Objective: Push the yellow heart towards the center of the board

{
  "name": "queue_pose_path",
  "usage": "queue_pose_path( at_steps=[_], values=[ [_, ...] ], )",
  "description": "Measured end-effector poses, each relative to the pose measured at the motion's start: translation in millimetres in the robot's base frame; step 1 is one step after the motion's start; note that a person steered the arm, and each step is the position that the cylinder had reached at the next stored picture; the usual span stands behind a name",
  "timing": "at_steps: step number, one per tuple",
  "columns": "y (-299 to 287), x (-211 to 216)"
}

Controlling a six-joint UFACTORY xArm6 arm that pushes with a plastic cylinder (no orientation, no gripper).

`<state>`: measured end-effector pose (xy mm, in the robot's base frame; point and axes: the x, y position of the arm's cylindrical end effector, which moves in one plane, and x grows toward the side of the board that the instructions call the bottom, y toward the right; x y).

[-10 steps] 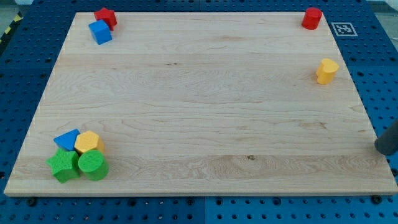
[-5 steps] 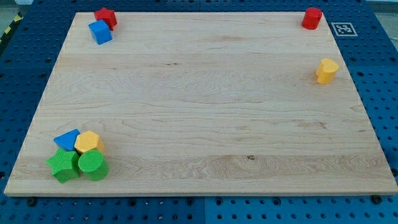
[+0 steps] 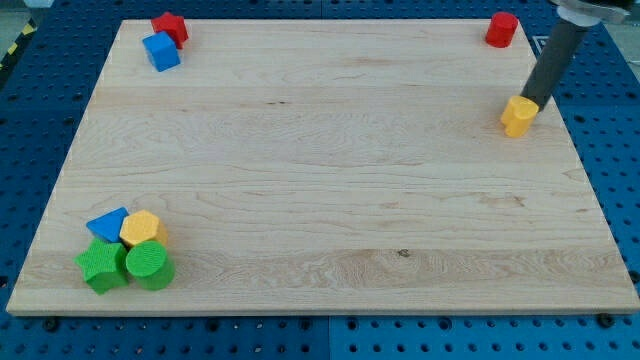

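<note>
touching yellow heart (image 3: 518, 116): my tip (image 3: 534, 103)

The whole wooden board (image 3: 320, 170) is seen by a single camera from above and from beyond its bottom edge, tilted down toward its far edge, set back enough that blue pegboard (image 3: 610, 150) is framed around it.

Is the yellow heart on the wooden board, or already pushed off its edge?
On the board. The yellow heart sits wholly on the wood near the right edge of the board, with my tip against its upper right side.
</note>
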<state>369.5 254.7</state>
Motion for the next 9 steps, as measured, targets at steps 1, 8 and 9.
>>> queue_pose_path(
  at_steps=[1, 8, 9],
  values=[
    [0.0, 0.0],
    [-80.0, 41.2],
    [-98.1, 30.9]
  ],
)
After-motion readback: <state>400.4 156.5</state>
